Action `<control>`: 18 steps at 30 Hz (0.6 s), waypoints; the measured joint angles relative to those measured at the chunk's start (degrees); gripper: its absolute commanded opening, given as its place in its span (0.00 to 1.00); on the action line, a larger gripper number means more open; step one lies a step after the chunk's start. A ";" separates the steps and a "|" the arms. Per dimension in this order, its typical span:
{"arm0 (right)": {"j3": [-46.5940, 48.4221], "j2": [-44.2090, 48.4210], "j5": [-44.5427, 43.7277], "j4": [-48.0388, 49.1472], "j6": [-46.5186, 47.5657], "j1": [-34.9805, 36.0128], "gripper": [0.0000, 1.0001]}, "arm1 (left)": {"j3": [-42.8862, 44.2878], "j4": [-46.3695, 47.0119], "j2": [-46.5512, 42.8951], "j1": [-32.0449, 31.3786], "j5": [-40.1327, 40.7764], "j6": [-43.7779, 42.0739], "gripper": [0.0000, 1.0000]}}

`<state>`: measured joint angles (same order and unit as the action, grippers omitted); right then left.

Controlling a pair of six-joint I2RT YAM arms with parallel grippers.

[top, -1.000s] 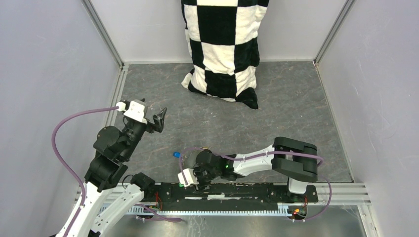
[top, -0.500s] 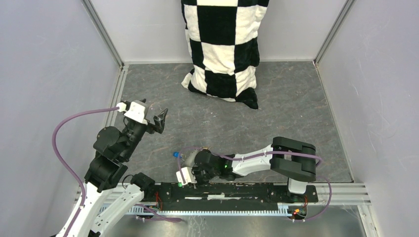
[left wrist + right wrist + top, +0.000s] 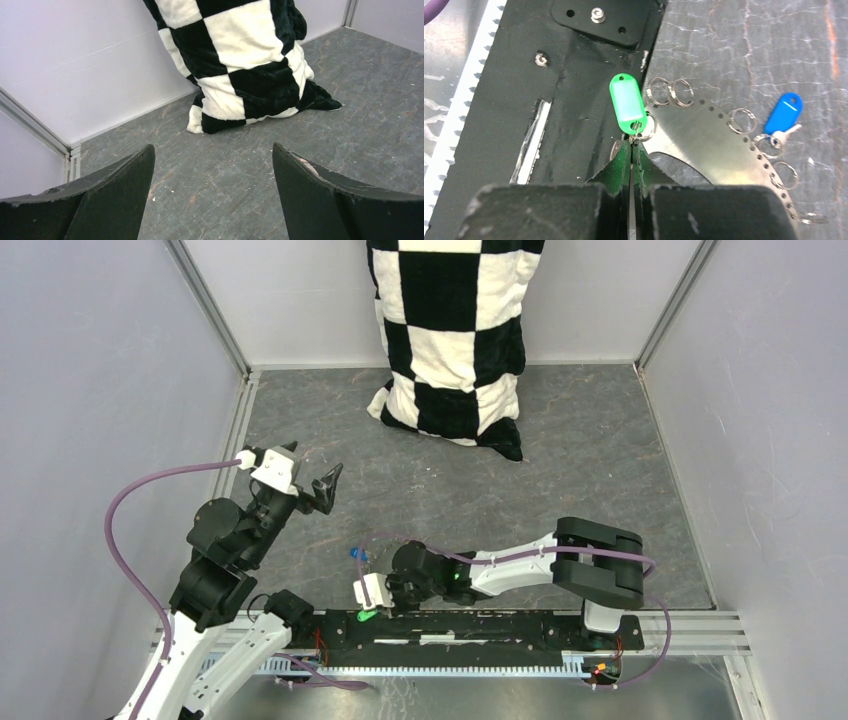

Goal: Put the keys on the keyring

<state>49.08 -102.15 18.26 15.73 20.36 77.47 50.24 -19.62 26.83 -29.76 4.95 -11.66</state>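
In the right wrist view my right gripper (image 3: 634,142) is shut, pinching the small metal end of the green key (image 3: 626,102), whose tag lies over the black base plate (image 3: 574,100). Just right of it the keyring (image 3: 704,142), a flat grey strap with holes and thin silver rings, curves across the floor. The blue key (image 3: 784,114) lies by the strap's outer edge, at one of its rings. From above, the green key (image 3: 366,616) and blue key (image 3: 356,554) show beside my right gripper (image 3: 373,608). My left gripper (image 3: 312,468) hangs open and empty, a little left of the keys and farther back.
A black-and-white checkered cloth (image 3: 452,340) leans against the back wall; it also shows ahead of my left gripper (image 3: 212,146), as the cloth (image 3: 240,60). Grey walls close in both sides. The arms' black mounting rail (image 3: 480,625) runs along the near edge.
My right gripper's jaws have closed on the green key's metal end, and its wrist has shifted slightly left. The left gripper has opened a little wider.
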 measured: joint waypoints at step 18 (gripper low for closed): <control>1.86 16.94 -2.56 -9.62 -1.92 -5.90 0.00 | 0.00 -2.29 -0.11 0.00 -6.03 -0.02 0.92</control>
<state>50.94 -85.21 15.70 6.11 18.44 71.57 50.24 -21.91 26.72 -29.76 -1.08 -11.68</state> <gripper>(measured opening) 0.011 0.925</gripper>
